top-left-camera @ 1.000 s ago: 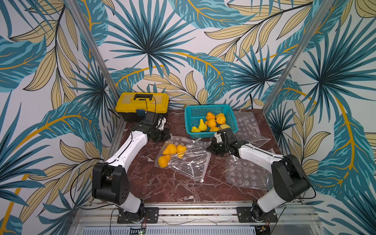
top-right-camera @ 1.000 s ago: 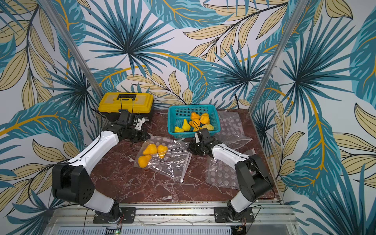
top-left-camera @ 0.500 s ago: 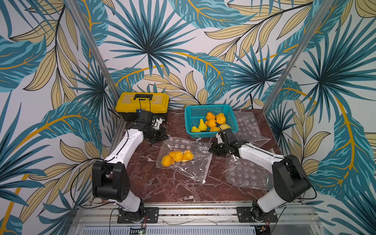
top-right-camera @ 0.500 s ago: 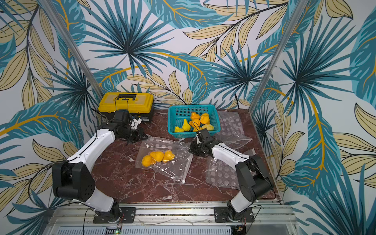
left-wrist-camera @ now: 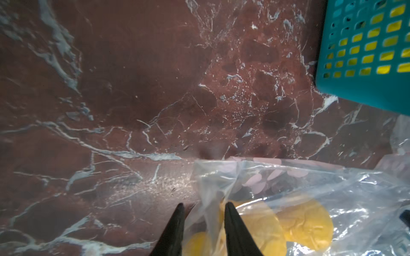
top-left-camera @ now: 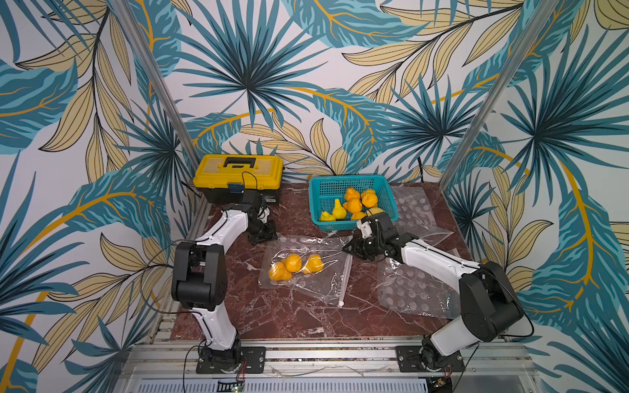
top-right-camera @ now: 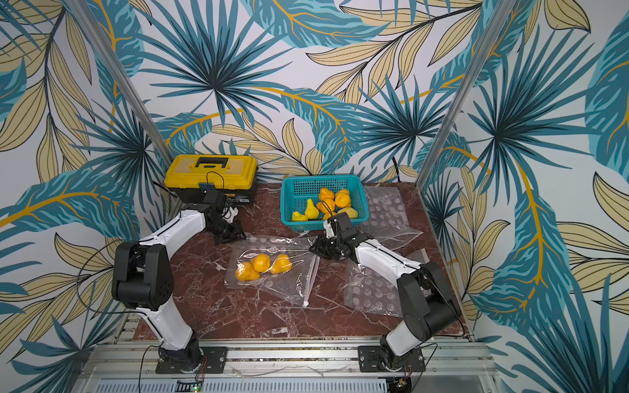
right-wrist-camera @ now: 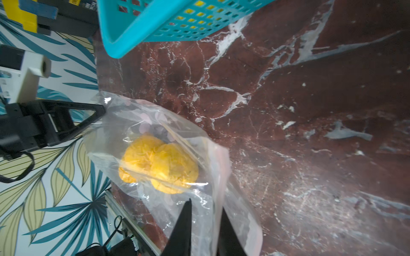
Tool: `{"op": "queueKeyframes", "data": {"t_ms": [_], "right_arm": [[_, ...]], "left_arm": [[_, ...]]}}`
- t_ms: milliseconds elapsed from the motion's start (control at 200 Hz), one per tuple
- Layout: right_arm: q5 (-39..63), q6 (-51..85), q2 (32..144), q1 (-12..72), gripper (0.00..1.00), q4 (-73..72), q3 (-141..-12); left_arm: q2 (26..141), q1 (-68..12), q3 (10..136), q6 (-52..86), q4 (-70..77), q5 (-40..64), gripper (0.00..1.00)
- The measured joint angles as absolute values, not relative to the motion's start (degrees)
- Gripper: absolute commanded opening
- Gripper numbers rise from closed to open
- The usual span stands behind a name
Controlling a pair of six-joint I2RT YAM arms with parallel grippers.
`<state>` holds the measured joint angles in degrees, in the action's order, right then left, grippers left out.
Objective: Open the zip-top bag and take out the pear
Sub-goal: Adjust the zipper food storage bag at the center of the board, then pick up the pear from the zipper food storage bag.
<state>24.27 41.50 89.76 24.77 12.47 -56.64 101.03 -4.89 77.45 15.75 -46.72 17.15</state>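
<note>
Arms reach in low from either side of the zip-top bag point(top-left-camera: 318, 289). The left arm folds sharply at its elbow and stretches toward the back. Its left pincer point(left-wrist-camera: 203, 206) tips down at one far corner of the bag, its black fingers a little parted with loose film in the gap. The right arm lies long and low. The right pincer point(right-wrist-camera: 205, 205) is at the other far corner, its tips also slightly apart, with clear film between them.

The bag lies crumpled and glossy in the middle of the red-brown, white-veined marble counter point(top-left-camera: 272, 316), with three lumpy orange-yellow pears point(top-left-camera: 294, 263) inside it. Behind it stand a teal lattice basket point(top-left-camera: 343, 177) of more fruit and a yellow toolbox point(top-left-camera: 238, 168). Dotted empty bags point(top-left-camera: 408, 292) lie flat under the right arm. Leaf-print wallpaper point(top-left-camera: 306, 68) covers the walls.
</note>
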Motion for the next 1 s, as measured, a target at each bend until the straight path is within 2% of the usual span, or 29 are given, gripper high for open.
{"op": "queueKeyframes", "data": {"t_ms": [115,295,471,516,651,721,856,996], "right_arm": [[25.02,40.91,88.01,24.77,0.48,13.98,-57.39],[21.65,38.92,84.58,24.77,0.54,20.01,-59.11],[16.23,36.93,80.88,24.73,0.54,25.52,-59.07],[14.70,36.58,80.53,24.73,0.52,26.46,-58.74],[11.57,35.73,80.51,24.73,0.30,28.05,-56.21],[11.92,35.51,81.28,24.71,0.23,27.90,-54.68],[15.75,36.18,84.66,25.12,0.18,24.56,-53.01],[21.26,37.80,87.68,27.31,0.18,18.00,-52.97]], "left_arm": [[94.52,-4.89,77.49,16.03,-47.40,15.64,0.50],[81.14,-5.87,74.74,18.09,-47.16,15.70,0.51],[77.95,-10.41,67.13,21.30,-47.24,16.53,0.46],[78.39,-11.44,64.84,21.89,-47.29,16.58,0.43],[80.23,-12.86,59.00,23.11,-47.22,16.05,0.40],[80.66,-12.86,56.75,23.46,-46.74,14.90,0.38],[83.20,-12.86,55.81,23.49,-44.97,13.89,0.35],[87.42,-12.86,55.75,23.40,-41.12,14.00,0.32]]}}
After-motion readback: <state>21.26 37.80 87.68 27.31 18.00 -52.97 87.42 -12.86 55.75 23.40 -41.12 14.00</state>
